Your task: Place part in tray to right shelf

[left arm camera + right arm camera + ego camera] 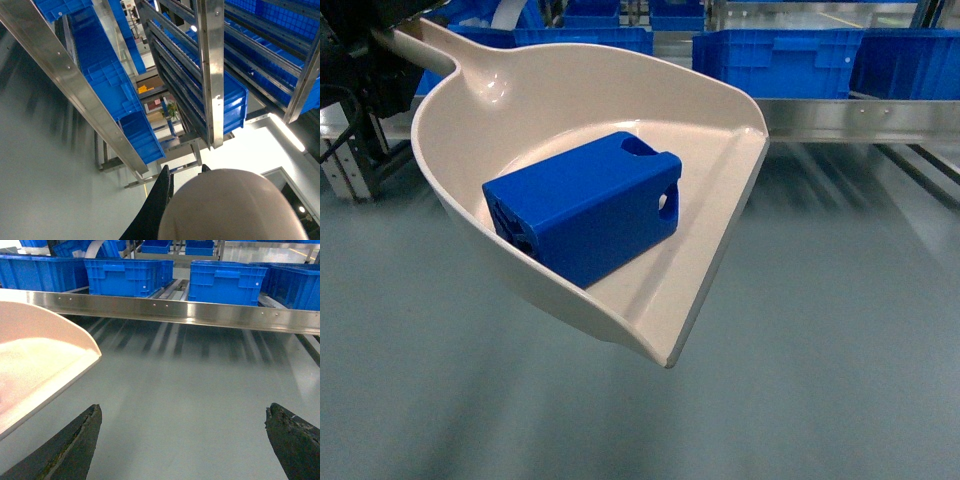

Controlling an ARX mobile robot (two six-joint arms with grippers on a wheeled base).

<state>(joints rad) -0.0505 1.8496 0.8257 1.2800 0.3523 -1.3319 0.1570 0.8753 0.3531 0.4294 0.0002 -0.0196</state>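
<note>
Blue part [585, 205] lengthwise diagonal in tray [715, 120]

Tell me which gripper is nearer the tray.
Left. The left gripper is at the tray's handle, seemingly holding it; the right gripper hangs open beside the tray's lip, apart from it.

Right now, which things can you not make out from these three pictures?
- Left hand's grip on the tray handle: head view cuts it off at the top-left edge; in the left wrist view the beige handle covers it.
- The part: only the head view shows it; its underside is hidden.
- Right hand: fingertips only, spread apart, holding nothing.
- Shelf rollers: hidden behind the front rail.
</note>
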